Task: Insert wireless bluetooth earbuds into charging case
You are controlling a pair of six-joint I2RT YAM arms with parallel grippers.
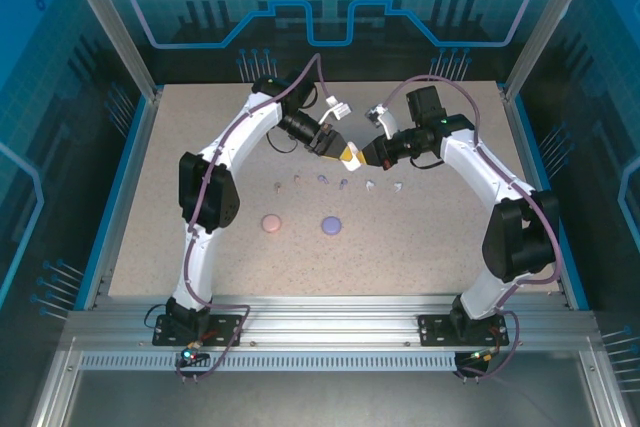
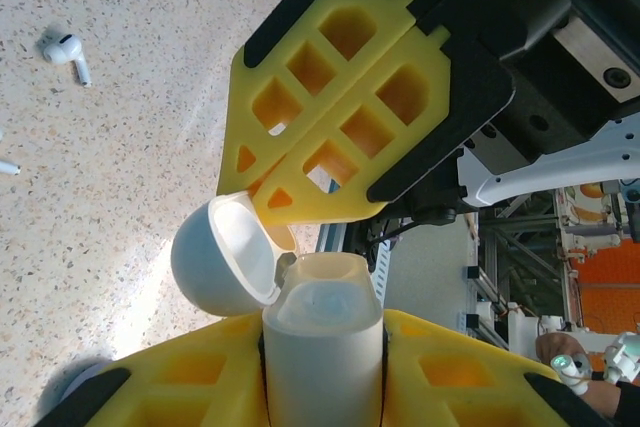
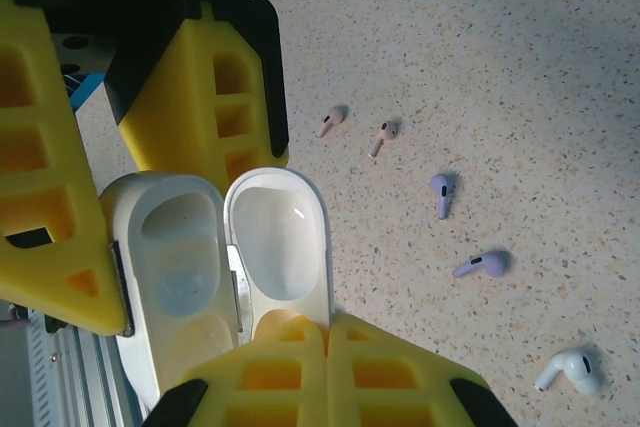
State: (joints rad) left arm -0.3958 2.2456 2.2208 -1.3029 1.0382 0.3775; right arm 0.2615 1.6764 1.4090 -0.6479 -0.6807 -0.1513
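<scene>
A white charging case (image 2: 322,347) stands upright between the yellow fingers of my left gripper (image 2: 322,332), which is shut on its body. Its lid (image 2: 215,257) hangs open to the left. My right gripper (image 3: 328,325) is shut with nothing between its fingers, and its tips rest against the open lid (image 3: 280,232). Both grippers meet above the table's middle, left gripper (image 1: 336,147) facing right gripper (image 1: 364,155). On the table lie a pale pink earbud (image 3: 330,119), a purple earbud (image 3: 441,192) and a white earbud (image 3: 570,369), each with its twin beside it. The case's wells (image 3: 175,267) look empty.
The earbuds lie in a row (image 1: 322,178) just in front of the grippers. A round pink case (image 1: 271,222) and a round purple case (image 1: 331,224) sit closed nearer the arm bases. Blue walls border the speckled table (image 1: 200,147).
</scene>
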